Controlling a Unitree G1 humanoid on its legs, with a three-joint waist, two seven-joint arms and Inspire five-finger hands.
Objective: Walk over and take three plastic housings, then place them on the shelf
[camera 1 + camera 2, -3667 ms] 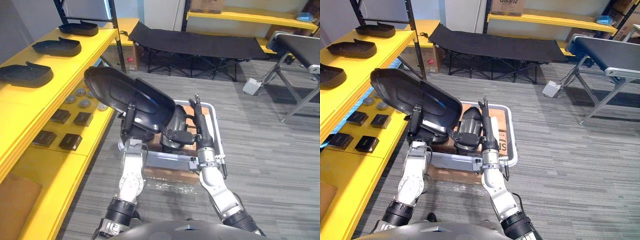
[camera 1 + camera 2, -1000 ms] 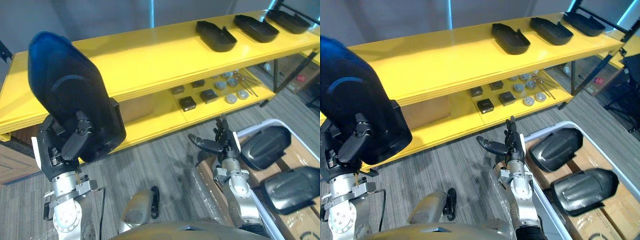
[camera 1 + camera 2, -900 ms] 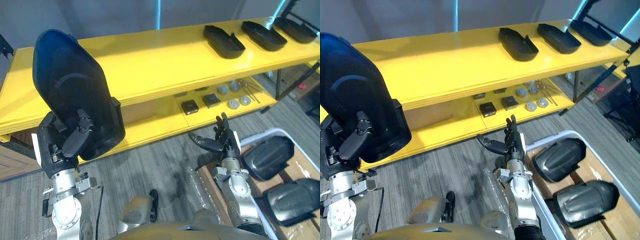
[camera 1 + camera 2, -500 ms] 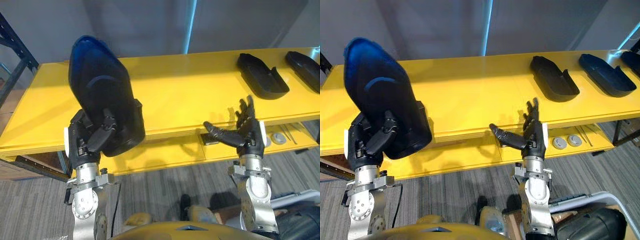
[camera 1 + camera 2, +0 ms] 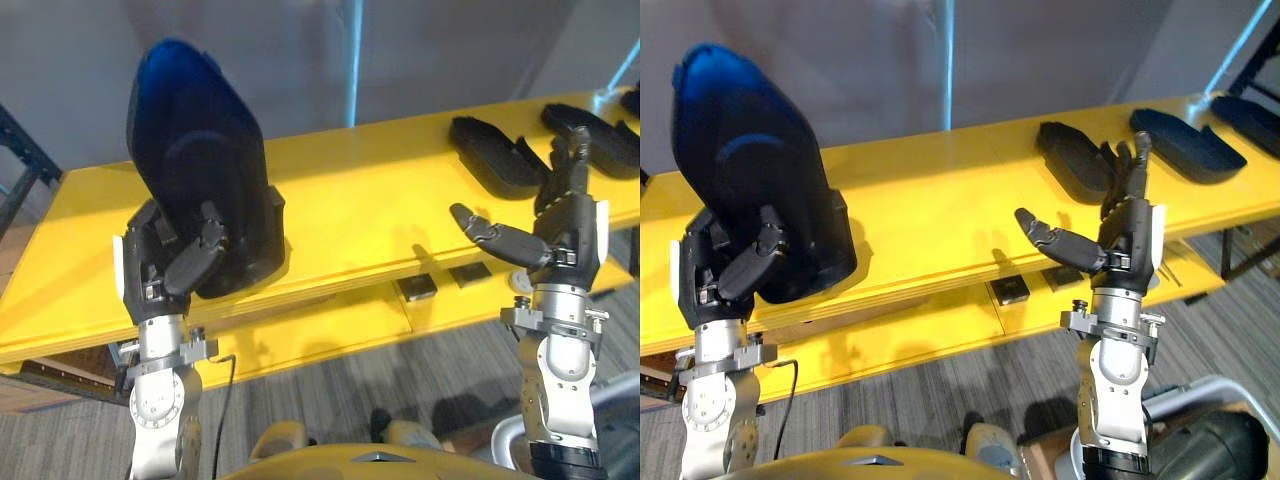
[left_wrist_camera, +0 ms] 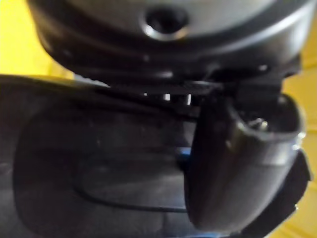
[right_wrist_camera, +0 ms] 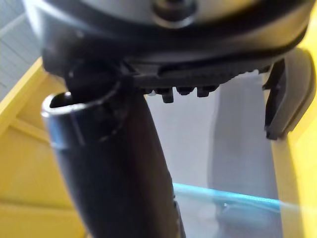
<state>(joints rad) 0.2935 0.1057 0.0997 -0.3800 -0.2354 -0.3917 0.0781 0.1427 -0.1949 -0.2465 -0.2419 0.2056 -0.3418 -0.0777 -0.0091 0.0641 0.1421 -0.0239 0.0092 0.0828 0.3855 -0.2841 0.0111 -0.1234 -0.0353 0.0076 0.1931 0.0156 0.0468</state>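
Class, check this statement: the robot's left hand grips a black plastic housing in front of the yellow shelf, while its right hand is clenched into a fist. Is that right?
Not quite. The right hand is open, fingers straight and thumb out, as the left eye view shows. The left hand does grip the black plastic housing in front of the yellow shelf.

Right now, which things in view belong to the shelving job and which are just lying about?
Job: plastic housing gripped in the left robot hand; yellow shelf; housings already on it; open right robot hand.
Lying about: small dark blocks on the lower level.
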